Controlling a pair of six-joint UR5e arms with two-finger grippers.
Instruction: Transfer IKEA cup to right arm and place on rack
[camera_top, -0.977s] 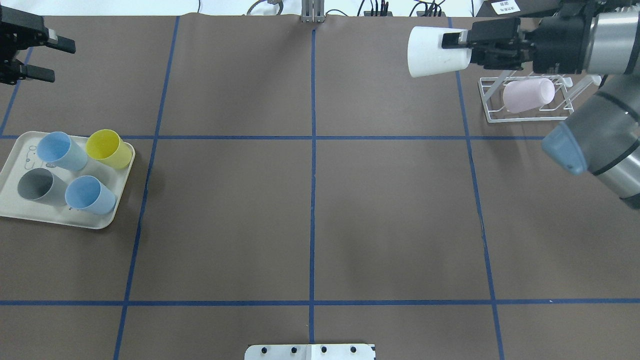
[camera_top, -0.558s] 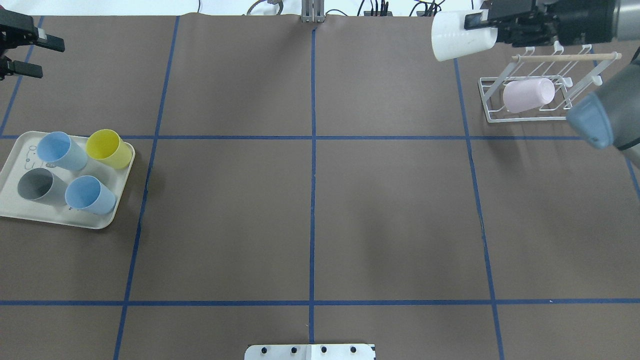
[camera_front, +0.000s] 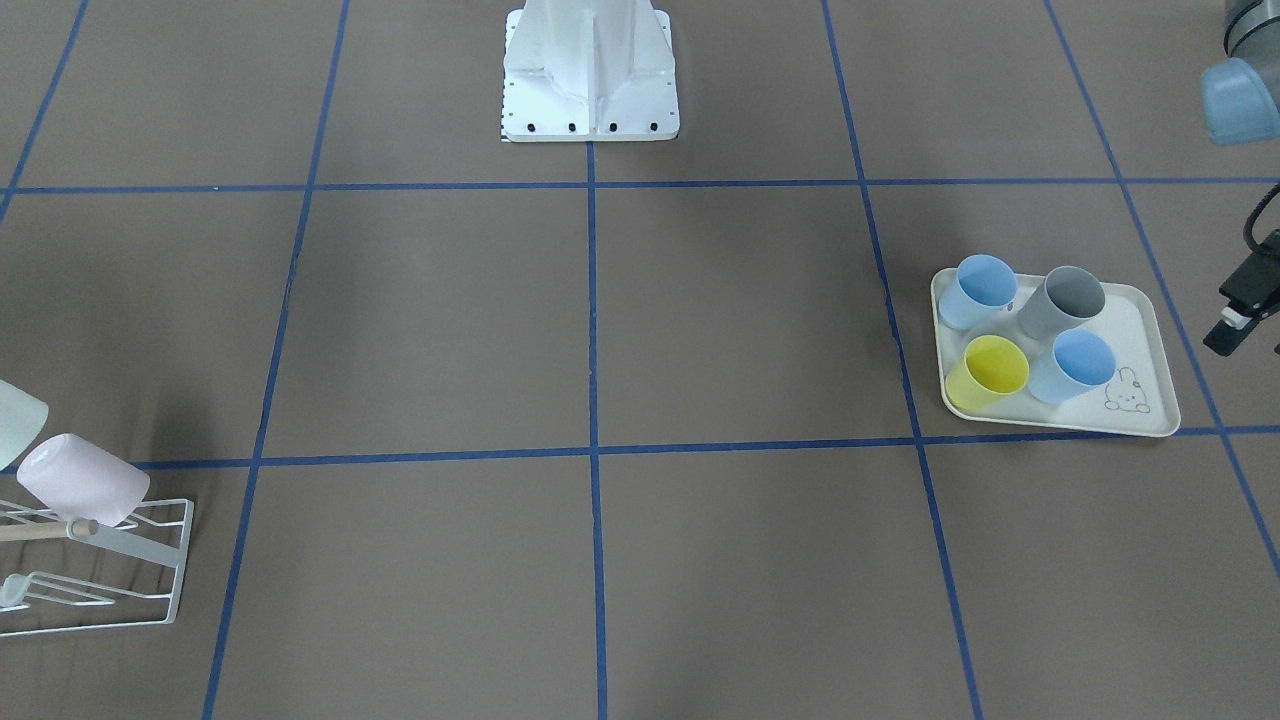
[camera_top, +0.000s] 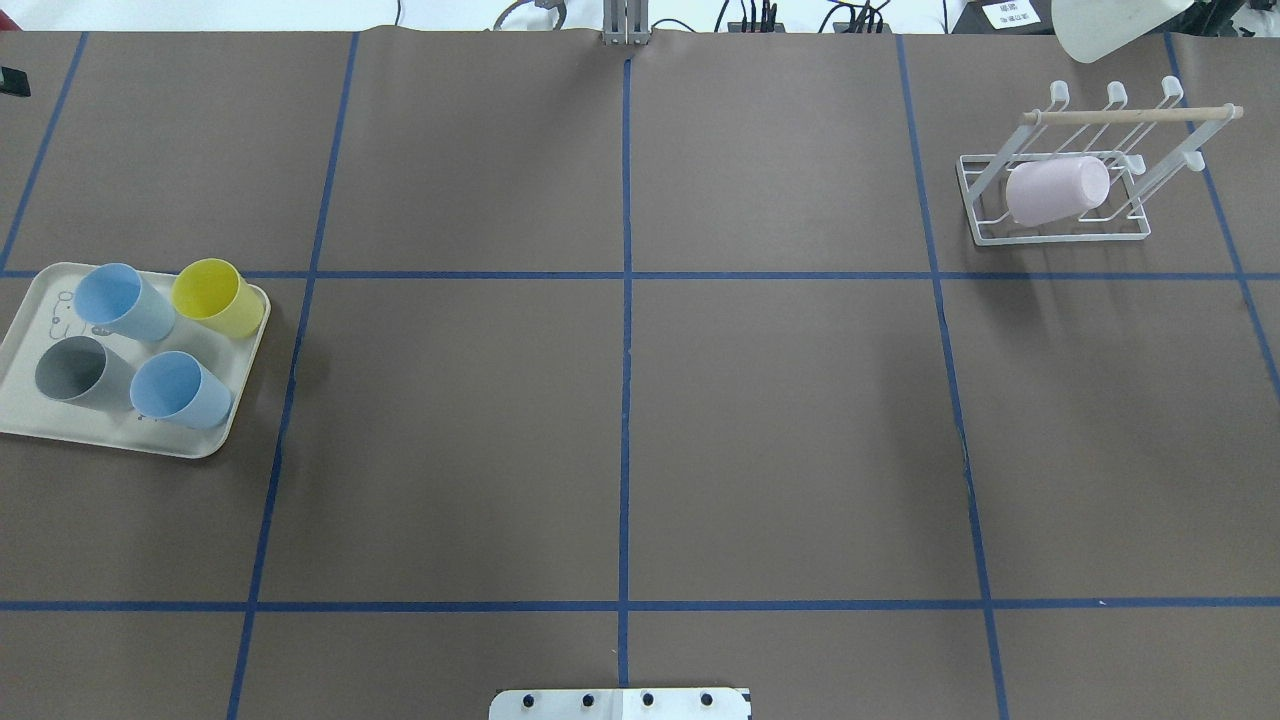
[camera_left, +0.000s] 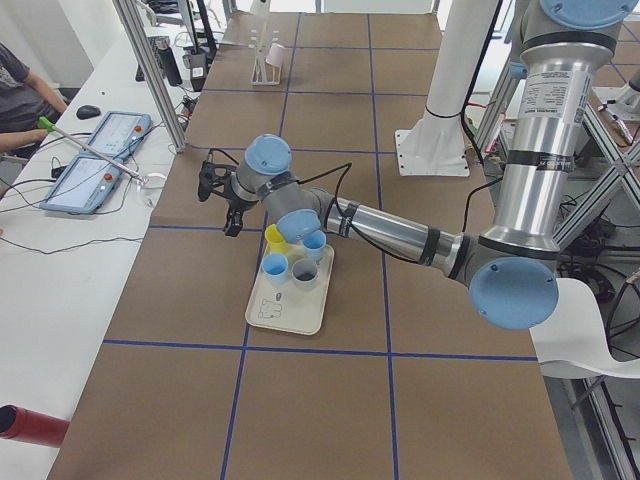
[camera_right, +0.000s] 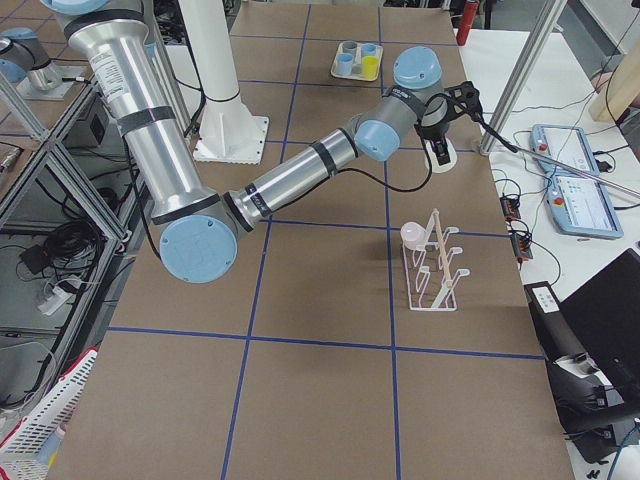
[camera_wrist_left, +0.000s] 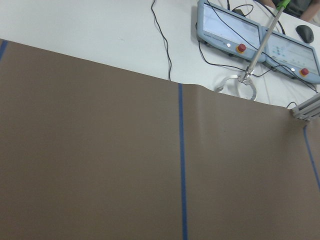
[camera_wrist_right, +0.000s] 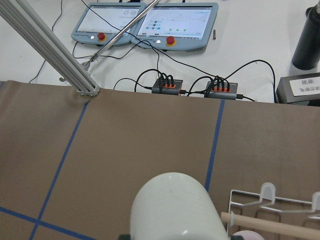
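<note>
Cup (camera_wrist_right: 175, 210), smooth white tapered, held in right jaws near thin wire rack (camera_wrist_right: 267, 190), left jaws fully open.

No legible text, small white label (camera_top: 1012, 13) at far edge, print too blurred

Overhead and front-facing views look down from opposite sides, sharing the rack (camera_top: 1130, 114).

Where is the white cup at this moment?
In the overhead view the white cup is at the top right edge, just beyond the rack. The right wrist view shows it next to the end of the rack's wooden rod.
</note>
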